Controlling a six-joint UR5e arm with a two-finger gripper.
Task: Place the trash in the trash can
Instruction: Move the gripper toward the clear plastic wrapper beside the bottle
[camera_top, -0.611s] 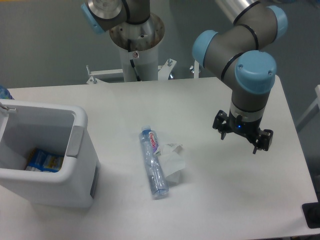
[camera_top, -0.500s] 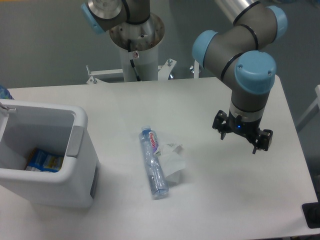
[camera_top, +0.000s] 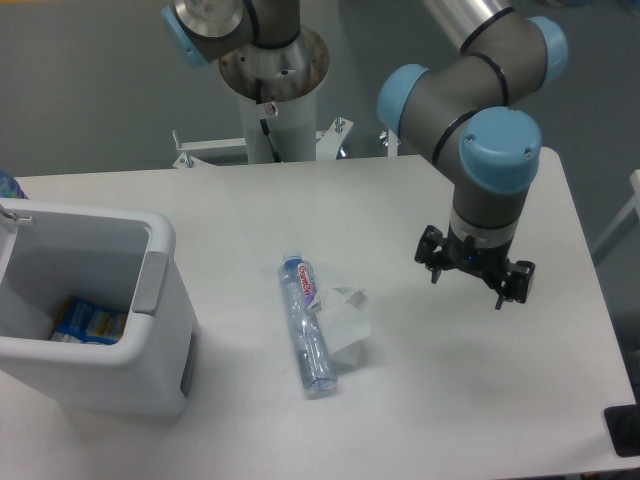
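Observation:
A clear plastic water bottle (camera_top: 306, 326) with a blue cap and pink-white label lies on the table's middle, cap pointing away. A crumpled white paper piece (camera_top: 348, 322) rests against its right side. The white trash can (camera_top: 150, 300) with a grey handle plate stands at the left edge, and blue-and-white packaging lies on its bottom. My gripper (camera_top: 468, 280) hangs above the table to the right of the paper, well apart from it, open with nothing between its fingers.
The arm's base column (camera_top: 272, 90) rises at the back centre with a metal bracket at its foot. A dark object (camera_top: 624, 430) sits at the front right corner of the table. The table's right edge runs close behind the gripper.
The gripper and wrist have shifted slightly left and down, toward the paper. The bottle, paper and trash can have not moved.

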